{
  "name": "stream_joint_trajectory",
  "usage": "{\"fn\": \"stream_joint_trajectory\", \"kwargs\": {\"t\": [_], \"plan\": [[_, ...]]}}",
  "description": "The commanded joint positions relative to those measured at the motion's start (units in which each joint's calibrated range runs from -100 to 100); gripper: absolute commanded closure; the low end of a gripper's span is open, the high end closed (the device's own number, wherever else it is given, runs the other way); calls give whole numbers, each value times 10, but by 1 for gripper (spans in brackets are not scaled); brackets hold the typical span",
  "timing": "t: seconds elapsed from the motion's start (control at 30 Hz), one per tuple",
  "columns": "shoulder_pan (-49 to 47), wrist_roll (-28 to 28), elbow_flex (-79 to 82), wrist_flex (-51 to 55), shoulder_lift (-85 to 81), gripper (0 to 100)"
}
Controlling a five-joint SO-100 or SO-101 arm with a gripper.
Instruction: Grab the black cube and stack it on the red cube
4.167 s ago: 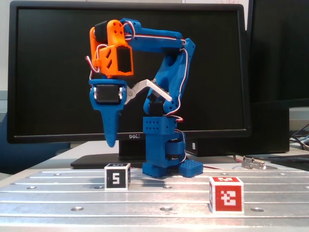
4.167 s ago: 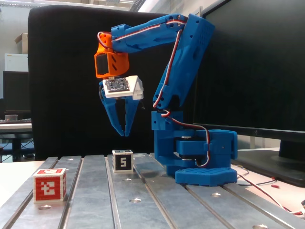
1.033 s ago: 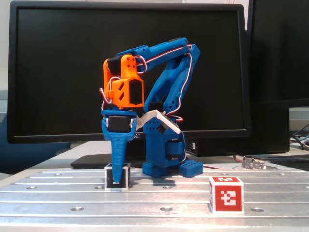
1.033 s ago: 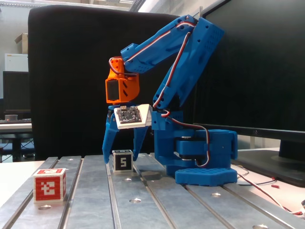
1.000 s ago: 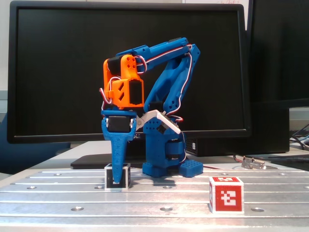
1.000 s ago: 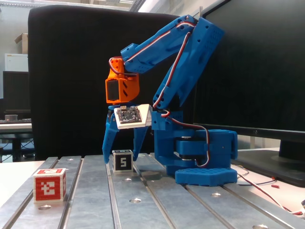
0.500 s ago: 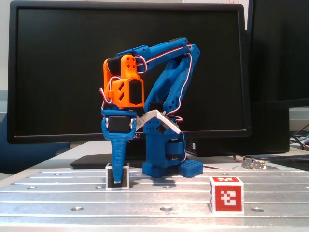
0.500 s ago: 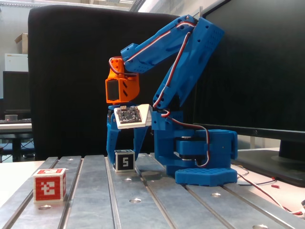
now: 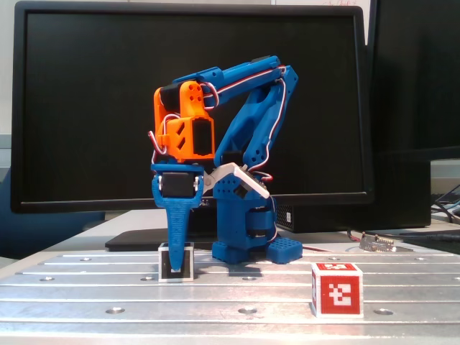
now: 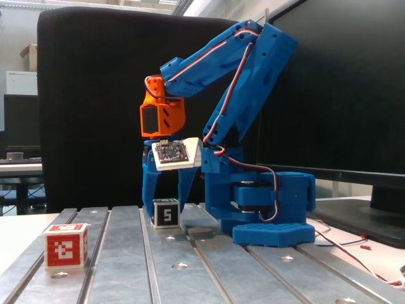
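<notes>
The black cube [image 9: 188, 264] rests on the slotted metal table [image 9: 244, 295], left of the arm's base in a fixed view. My blue gripper [image 9: 176, 270] points straight down over it, one finger covering the middle of its front face. In the other fixed view the black cube [image 10: 166, 213] shows its white "5", and my gripper [image 10: 164, 214] has a finger pressed against each side, shut on it. The red cube [image 9: 337, 290] stands apart at the front right; it is the red cube [image 10: 65, 246] at the front left in the other fixed view.
The arm's blue base [image 10: 272, 218] stands bolted on the table just behind the black cube. Large dark monitors [image 9: 194, 93] fill the background. A small metal part [image 9: 377, 242] and cables lie at the table's back right.
The gripper came down from above the black cube and straddled it. Its fingers then closed from a splayed stance onto the cube's sides, nudging the cube slightly sideways. The red cube has not moved.
</notes>
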Motion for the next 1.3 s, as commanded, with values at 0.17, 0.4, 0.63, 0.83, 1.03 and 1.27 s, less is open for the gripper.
{"fn": "stream_joint_trajectory", "kwargs": {"t": [0.17,0.4,0.63,0.83,1.03,1.27], "plan": [[-3,2,-66,43,0,82],[-35,-1,-133,98,0,83],[-75,-2,-218,153,1,82],[-127,0,-245,166,1,83],[-213,1,-246,157,2,83],[-292,1,-237,132,2,83]]}}
